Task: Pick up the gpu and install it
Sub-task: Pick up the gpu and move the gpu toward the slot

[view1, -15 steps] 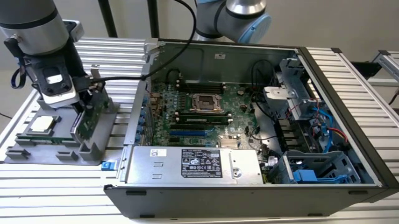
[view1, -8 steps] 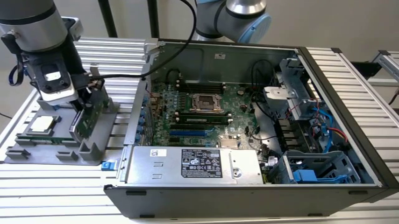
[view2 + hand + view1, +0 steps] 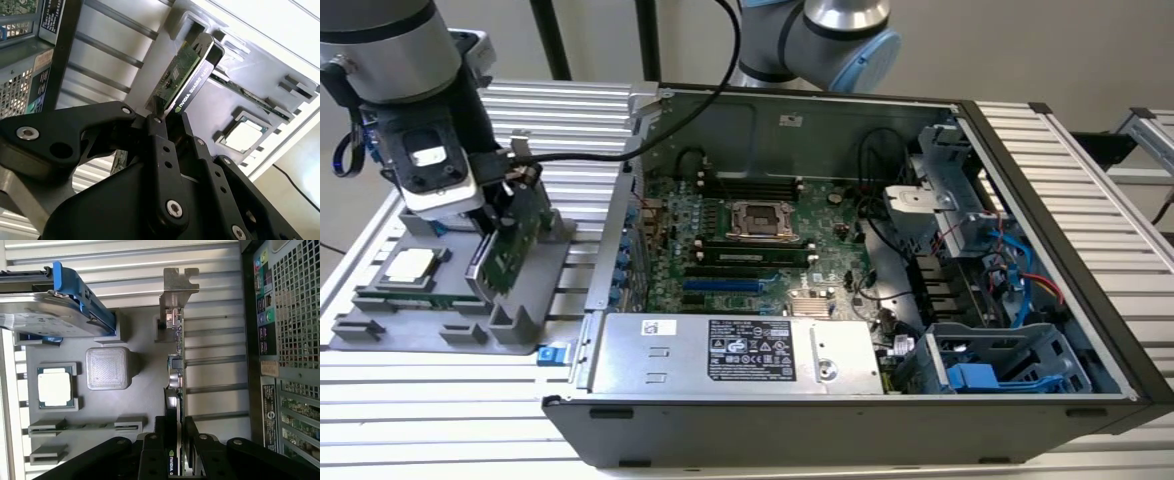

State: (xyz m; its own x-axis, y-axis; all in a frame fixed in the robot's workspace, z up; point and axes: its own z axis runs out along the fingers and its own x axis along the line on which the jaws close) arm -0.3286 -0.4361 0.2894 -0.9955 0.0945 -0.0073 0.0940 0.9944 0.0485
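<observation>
Ribbed aluminium bench (image 3: 574, 110), exterior view's left: black gripper (image 3: 491, 222) jaws clamp the upright green-and-black gpu card (image 3: 507, 250) standing in a grey holder tray (image 3: 380, 325). Pick-up stage, by judgement; lifting calls for a straight pull.

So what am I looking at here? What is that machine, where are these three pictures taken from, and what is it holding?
This is a robot arm with a grasping part, the end effector. The exterior view comes from a camera off the arm; both wrist views come from cameras riding on it, looking past its black fingers. On the slatted metal table sit an open computer case and a grey tray of parts, including a processor chip and a hard drive. The end effector is closed on the gpu, a flat card standing on edge in the tray.
</observation>
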